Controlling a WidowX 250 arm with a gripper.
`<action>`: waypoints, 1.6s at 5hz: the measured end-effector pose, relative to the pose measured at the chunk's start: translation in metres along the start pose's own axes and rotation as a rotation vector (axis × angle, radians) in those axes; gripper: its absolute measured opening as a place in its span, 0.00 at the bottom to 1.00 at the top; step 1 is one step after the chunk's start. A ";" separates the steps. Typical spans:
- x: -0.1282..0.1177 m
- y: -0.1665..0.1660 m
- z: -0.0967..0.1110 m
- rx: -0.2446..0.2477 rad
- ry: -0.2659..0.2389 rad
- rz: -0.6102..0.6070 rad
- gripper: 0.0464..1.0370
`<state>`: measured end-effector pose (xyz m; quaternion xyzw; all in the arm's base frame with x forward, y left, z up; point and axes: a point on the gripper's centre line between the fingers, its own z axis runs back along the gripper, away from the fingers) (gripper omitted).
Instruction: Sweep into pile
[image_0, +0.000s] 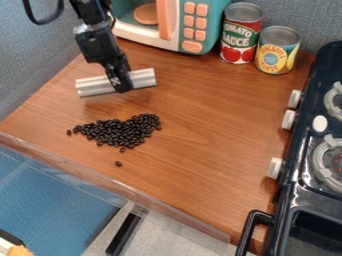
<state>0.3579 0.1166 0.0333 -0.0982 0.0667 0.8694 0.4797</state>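
Stray dark bean (118, 163) lies nearest; bean pile (122, 132) sits between it and the hand (122, 89), which pinches a silver ridged bar (143, 78) crosswise. Advised: bar level against desk (214, 125), short light strokes inward from the pile's edges.

Soft, even indoor light covers the wooden counter (220, 125). A faint, soft-edged shadow lies below the silver bar (143, 79), which carries pale highlights; small glints dot the glossy black stove (304, 135).
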 end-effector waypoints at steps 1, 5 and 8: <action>0.005 0.000 0.010 0.035 -0.027 -0.170 0.34; -0.005 -0.027 -0.025 -0.007 -0.192 -0.515 0.39; -0.006 -0.023 -0.016 0.025 -0.157 -0.500 0.97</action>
